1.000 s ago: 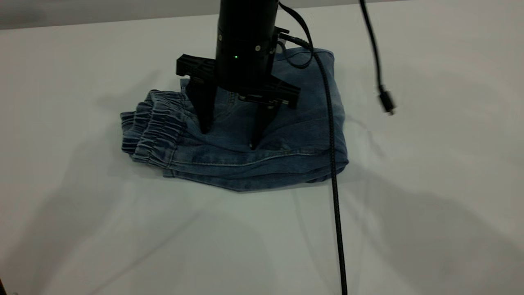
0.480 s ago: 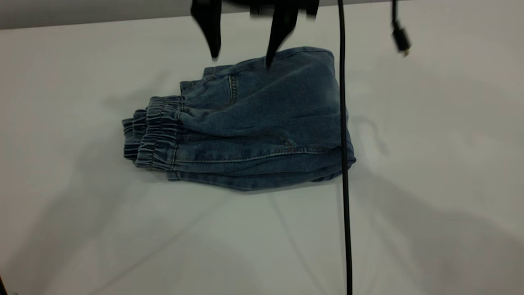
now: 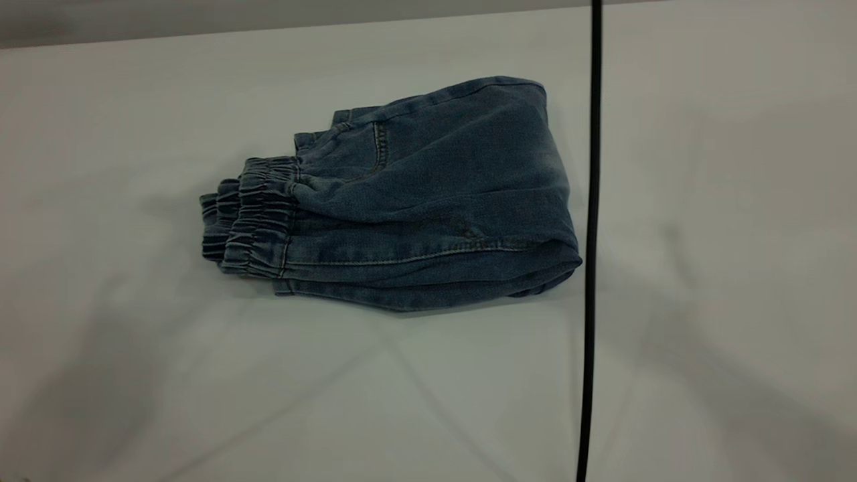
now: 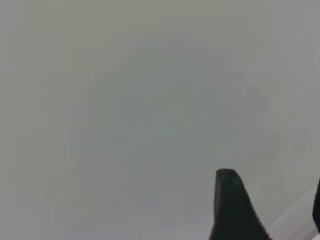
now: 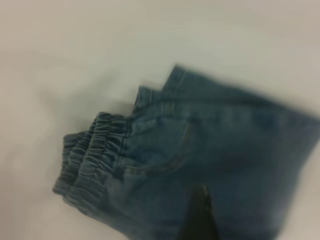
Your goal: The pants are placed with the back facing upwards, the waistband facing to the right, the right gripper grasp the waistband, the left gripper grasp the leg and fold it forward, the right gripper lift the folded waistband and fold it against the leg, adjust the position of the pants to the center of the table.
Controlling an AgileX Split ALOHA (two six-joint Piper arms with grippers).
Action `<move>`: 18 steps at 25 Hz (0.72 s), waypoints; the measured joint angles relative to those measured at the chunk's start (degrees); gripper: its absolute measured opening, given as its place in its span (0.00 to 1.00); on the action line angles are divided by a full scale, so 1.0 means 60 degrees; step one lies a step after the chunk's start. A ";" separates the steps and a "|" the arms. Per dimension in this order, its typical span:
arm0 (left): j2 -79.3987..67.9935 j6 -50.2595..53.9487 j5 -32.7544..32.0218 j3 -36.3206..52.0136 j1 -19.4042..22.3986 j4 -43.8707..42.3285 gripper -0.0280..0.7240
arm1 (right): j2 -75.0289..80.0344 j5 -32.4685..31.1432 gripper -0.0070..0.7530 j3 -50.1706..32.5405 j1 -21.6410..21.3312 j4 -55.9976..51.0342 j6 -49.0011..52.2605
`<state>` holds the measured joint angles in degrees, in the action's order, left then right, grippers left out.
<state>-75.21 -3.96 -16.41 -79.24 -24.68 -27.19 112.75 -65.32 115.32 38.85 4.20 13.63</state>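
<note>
The pants (image 3: 428,201) lie folded into a compact blue denim bundle on the white table (image 3: 134,375). Their gathered elastic waistband (image 3: 258,217) points to the left in the exterior view. A back pocket seam shows on top; the printed leg is hidden inside the fold. Neither gripper appears in the exterior view. Only one pointed finger (image 5: 200,217) of my right gripper shows, high above the pants (image 5: 210,155), touching nothing. My left gripper (image 4: 272,200) hangs open over bare table, away from the pants.
A black cable (image 3: 590,234) hangs straight down in front of the exterior camera, just right of the pants' folded edge. The table's far edge (image 3: 268,30) runs along the top. White tabletop surrounds the bundle on all sides.
My right gripper, resting open on the pants a second ago, rose straight up and left the exterior view. The hanging cable swung to the right. The pants stayed put.
</note>
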 joint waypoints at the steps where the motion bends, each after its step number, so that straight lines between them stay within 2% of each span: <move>1: 0.0160 0.0000 0.0025 0.0072 0.0000 -0.0009 0.51 | -0.0320 -0.0019 0.64 0.0000 0.0001 0.0050 -0.0359; 8: 0.1397 0.0000 0.0041 0.0273 0.0000 -0.0009 0.51 | -0.2623 -0.0302 0.64 -0.0004 0.0010 0.0135 -0.1832; 13: 0.2042 -0.0006 -0.0111 0.0273 0.0000 0.0106 0.51 | -0.4160 -0.0875 0.64 -0.0012 0.0010 0.0039 -0.2272; 18: 0.2614 -0.0006 -0.0428 0.0273 0.0000 0.0115 0.51 | -0.5749 -0.0809 0.64 -0.0639 0.0010 -0.0472 -0.2598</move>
<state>-59.53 -4.00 -18.98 -77.60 -24.68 -26.50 78.25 -70.17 111.48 38.91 1.37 -1.96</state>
